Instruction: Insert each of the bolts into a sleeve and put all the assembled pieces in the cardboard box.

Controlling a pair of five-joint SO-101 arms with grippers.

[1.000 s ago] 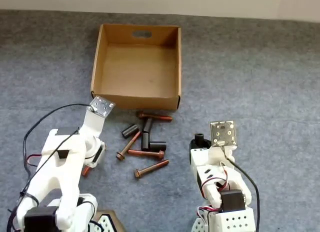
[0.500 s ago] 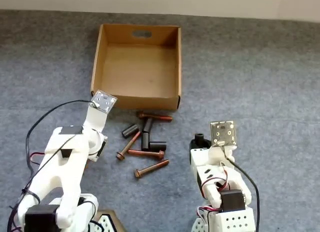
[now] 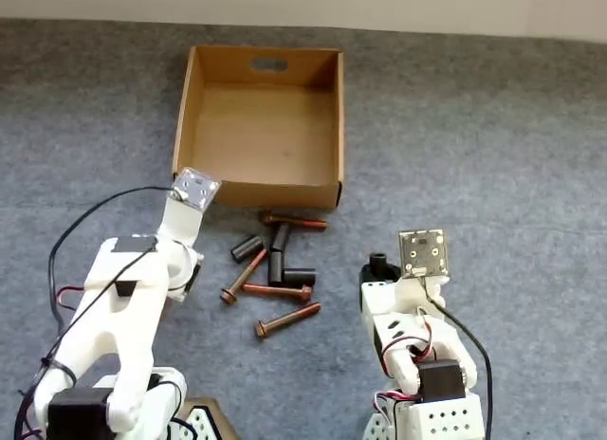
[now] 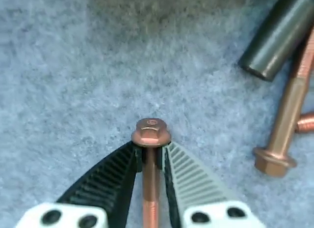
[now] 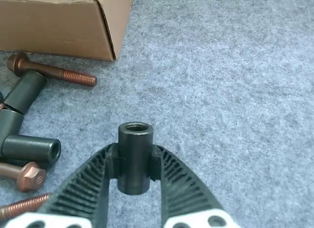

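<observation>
Left gripper [image 4: 151, 152] clamped on a bolt [image 4: 151, 132]: shank between the fingers, head just past the tips. Right gripper [image 5: 134, 158] pinches a sleeve [image 5: 135, 134] mid-body, open end proud. Loose bolts [image 3: 281, 290] and loose sleeves [image 3: 277, 266] lie beside the cardboard box [image 3: 185, 118] front wall.

Legible text: none I can find.
bolt [image 4: 151, 132]: faint mark on head, too small for me.
cardboard box [image 3: 256, 192]: nothing readable.

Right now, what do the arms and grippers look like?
The left arm and right arm are white and blocky, with black cables, red wires and grey square wrist plates. The left gripper has one black and one pale ribbed finger; the right gripper two black.
</observation>
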